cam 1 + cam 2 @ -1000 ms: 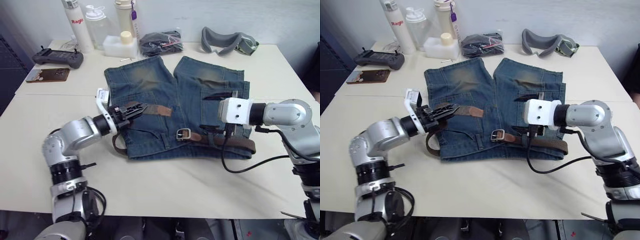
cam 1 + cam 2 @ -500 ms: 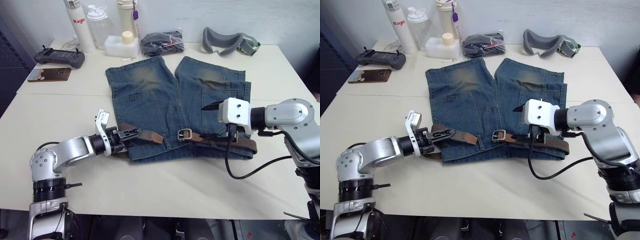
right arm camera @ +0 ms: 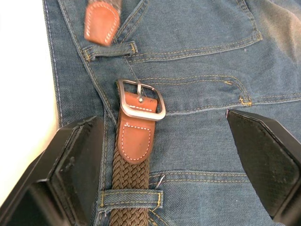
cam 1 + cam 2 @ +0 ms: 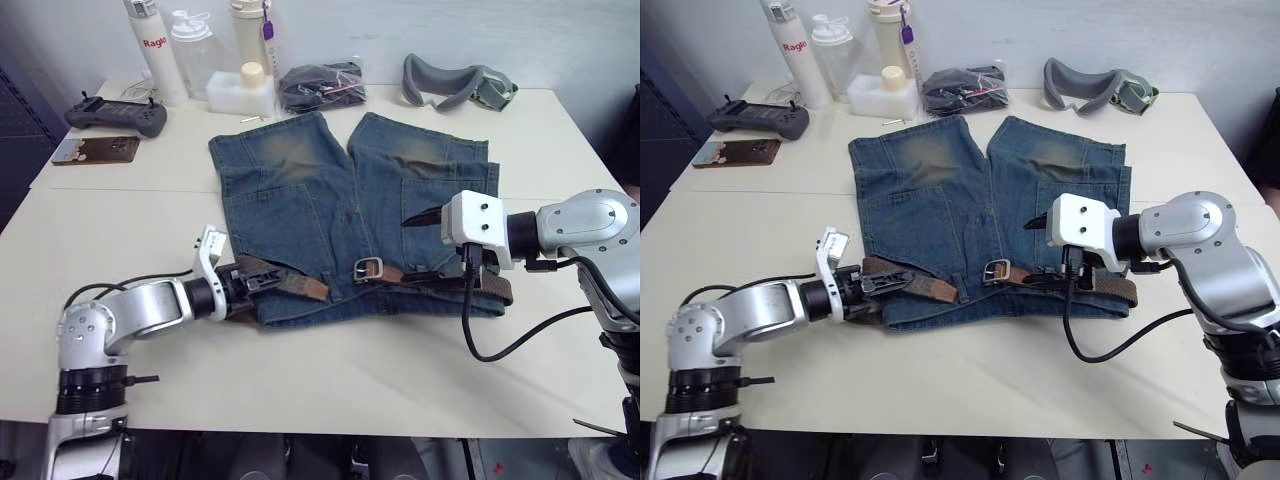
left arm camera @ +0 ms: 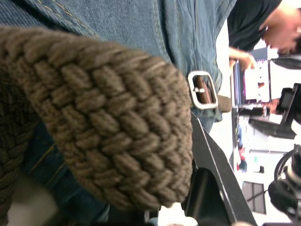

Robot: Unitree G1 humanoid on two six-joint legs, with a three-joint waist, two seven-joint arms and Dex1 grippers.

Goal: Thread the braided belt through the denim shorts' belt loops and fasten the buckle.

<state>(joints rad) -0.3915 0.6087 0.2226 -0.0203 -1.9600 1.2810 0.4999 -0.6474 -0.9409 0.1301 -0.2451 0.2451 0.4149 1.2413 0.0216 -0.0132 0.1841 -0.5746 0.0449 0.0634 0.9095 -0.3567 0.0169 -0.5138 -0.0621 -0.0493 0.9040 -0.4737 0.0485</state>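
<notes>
Left claw [image 4: 248, 283] is gripping the dark-brown braided belt [image 4: 285, 284] over faded blue denim shorts [image 4: 300, 200]; right claw [image 3: 164, 155] is hovering wide open astride the silvery rectangular buckle [image 3: 139, 99].

You have one pair of denim shorts [image 4: 340, 215] on the tabletop [image 4: 330, 370], and one braided belt [image 4: 455, 285] lying along its near waistband, with one buckle [image 4: 368, 268] on it. You can count two belt loops [image 3: 130, 198] in the right wrist view, one holding the strap and one just past the buckle. Along the far left edge you have three tall bottles [image 4: 155, 45] and one small white container [image 4: 242, 92]. There is one black bundle [image 4: 320, 85], one grey goggle strap [image 4: 455, 82], one black controller [image 4: 115, 115] and one brown flat case [image 4: 95, 150]. You have two claws over the tabletop: the left claw [image 4: 258, 280] and the right claw [image 4: 425, 250].
</notes>
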